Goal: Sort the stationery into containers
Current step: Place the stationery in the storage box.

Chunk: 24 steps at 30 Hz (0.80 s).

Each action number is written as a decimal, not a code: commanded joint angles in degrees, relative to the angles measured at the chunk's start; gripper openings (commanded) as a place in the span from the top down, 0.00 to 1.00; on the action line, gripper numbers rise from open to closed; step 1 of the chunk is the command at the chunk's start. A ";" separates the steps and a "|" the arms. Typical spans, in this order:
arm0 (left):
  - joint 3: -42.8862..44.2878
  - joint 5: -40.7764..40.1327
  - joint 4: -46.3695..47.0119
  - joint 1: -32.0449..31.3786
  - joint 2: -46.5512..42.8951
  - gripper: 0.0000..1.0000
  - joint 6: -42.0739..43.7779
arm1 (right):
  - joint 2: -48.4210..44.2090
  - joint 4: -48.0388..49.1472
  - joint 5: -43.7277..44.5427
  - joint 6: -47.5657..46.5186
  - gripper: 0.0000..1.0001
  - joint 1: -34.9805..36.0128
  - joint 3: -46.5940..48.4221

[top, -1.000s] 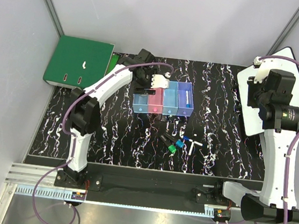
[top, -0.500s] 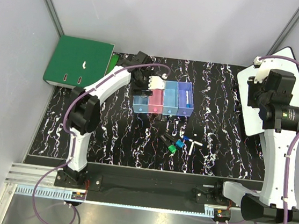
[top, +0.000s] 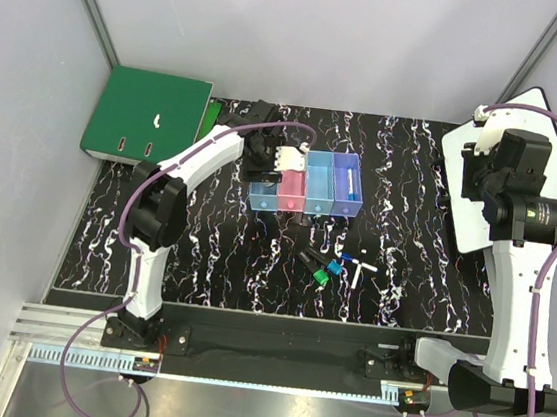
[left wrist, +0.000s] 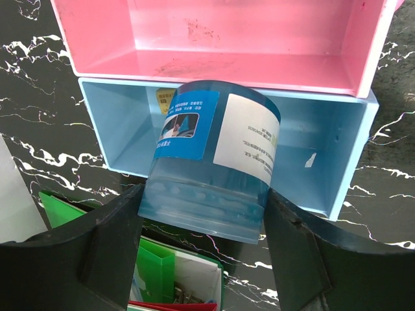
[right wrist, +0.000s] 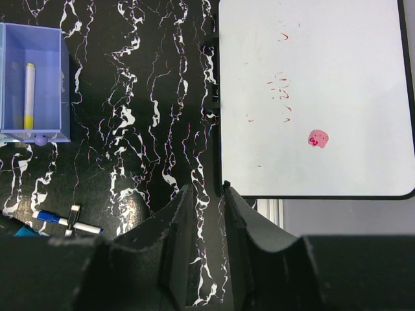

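While the black marbled table (top: 411, 284) bears everything, the green ring binder (top: 148, 113) lies at its far left corner and the white board (right wrist: 311, 84) at its right side. The right gripper (right wrist: 207, 191) hovers at that board's edge, jaws narrowly apart with nothing between them. Four joined containers (top: 316, 188) sit in a row mid-table. The left gripper (left wrist: 204, 217) clamps the clear plastic jar (left wrist: 207, 162) by its sides, tilted, its far end over the end light-blue bin (left wrist: 324, 155) beside the pink bin (left wrist: 214, 65). Nearer the arms lie capped markers (top: 322, 270) and a white pen (top: 357, 264), close together. A second pen (right wrist: 29, 94) lies inside the purple-blue bin (right wrist: 35, 134).
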 commanded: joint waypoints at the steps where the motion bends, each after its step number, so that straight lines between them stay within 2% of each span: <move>1: 0.50 0.45 1.64 -0.46 -3.34 1.00 2.05 | -0.47 0.42 -0.41 0.73 0.66 -0.37 1.62; 16: 2.78 -3.69 1.11 -1.42 -3.52 1.00 11.55 | -0.30 0.33 -0.94 1.00 0.66 -0.55 1.79; 24: -0.12 -6.23 0.67 -3.97 -4.74 1.00 19.28 | -0.30 0.33 -0.94 1.09 0.66 -0.55 1.97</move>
